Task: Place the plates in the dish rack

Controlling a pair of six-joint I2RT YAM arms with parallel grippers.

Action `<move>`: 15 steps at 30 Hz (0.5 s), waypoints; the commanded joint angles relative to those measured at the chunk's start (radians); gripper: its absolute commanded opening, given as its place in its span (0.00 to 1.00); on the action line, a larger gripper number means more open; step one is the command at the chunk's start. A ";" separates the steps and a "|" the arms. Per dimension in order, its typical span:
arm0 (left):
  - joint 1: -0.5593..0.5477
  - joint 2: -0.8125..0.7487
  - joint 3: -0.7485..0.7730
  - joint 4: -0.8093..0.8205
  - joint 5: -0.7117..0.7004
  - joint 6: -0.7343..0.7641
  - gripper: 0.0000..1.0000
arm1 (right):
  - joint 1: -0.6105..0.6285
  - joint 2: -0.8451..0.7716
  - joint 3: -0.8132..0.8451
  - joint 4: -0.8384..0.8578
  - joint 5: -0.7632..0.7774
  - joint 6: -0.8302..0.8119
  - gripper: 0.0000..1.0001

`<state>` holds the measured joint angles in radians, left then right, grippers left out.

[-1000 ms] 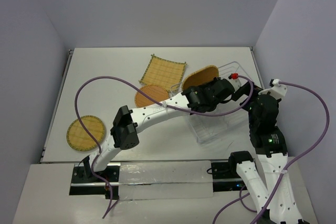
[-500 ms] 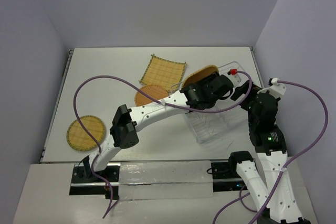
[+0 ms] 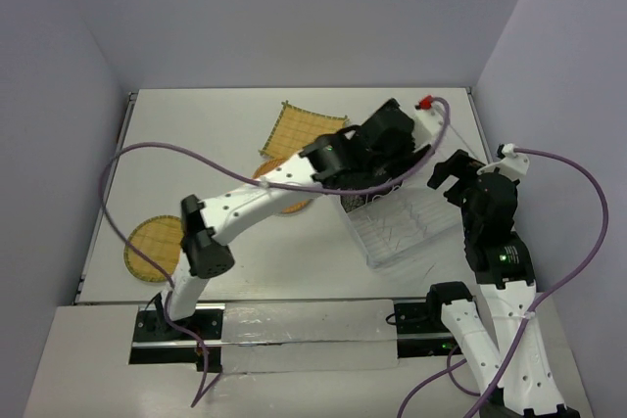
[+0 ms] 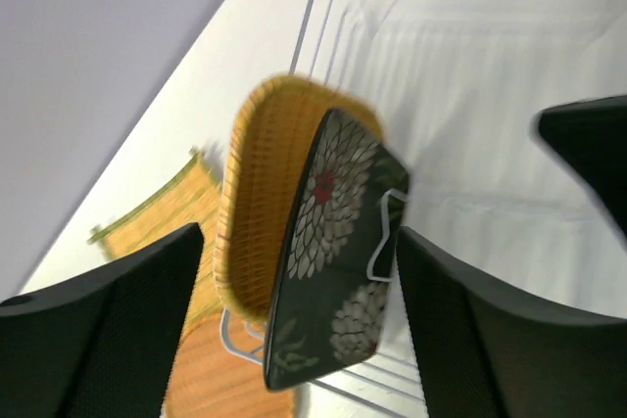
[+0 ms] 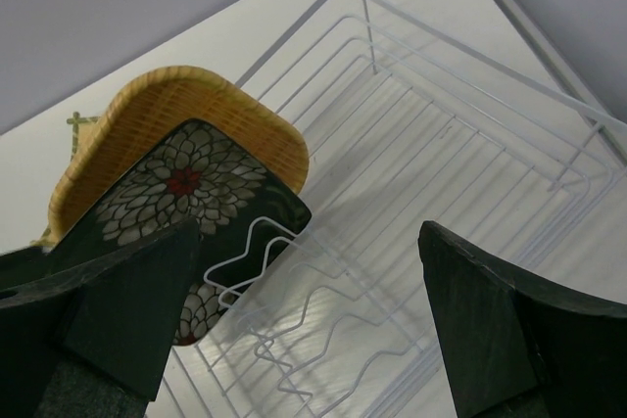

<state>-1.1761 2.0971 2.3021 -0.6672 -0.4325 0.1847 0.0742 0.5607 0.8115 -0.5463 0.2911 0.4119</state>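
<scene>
The dish rack (image 3: pixel 407 227) (image 5: pixel 441 124) stands right of centre. In its end slots stand a dark plate with white petals (image 4: pixel 333 242) (image 5: pixel 176 188) and, just behind it, a tan rounded-square plate (image 4: pixel 257 193) (image 5: pixel 196 95), both on edge. My left gripper (image 4: pixel 299 234) (image 3: pixel 377 149) hovers above them, open, its fingers either side of the dark plate without touching it. My right gripper (image 5: pixel 309 232) (image 3: pixel 446 171) is open over the rack's bare tines. A fringed square plate (image 3: pixel 304 132) and two round plates (image 3: pixel 147 242) (image 3: pixel 292 207) lie flat on the table.
The left arm stretches across the table's middle and covers part of both round plates. Grey walls close in at the left, back and right. The right arm's base stands just below the rack's near corner.
My left gripper has opened, letting go of the dark plate, and has pulled up and toward the back, its elbow swinging left. The right arm has hardly moved.
</scene>
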 commanded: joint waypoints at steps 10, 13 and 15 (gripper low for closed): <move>0.552 -0.835 -0.855 0.306 0.254 -0.688 0.99 | 0.001 0.006 0.031 0.055 -0.305 -0.077 1.00; 0.672 -1.009 -1.108 0.307 0.231 -0.843 0.99 | 0.005 0.026 0.029 0.074 -0.401 -0.082 1.00; 0.759 -1.073 -1.216 0.259 0.215 -0.924 0.99 | 0.013 0.031 0.032 0.086 -0.443 -0.089 1.00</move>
<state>-0.5566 1.1231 1.2985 -0.3619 -0.2012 -0.4681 0.0742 0.5725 0.8135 -0.5276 -0.0151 0.3498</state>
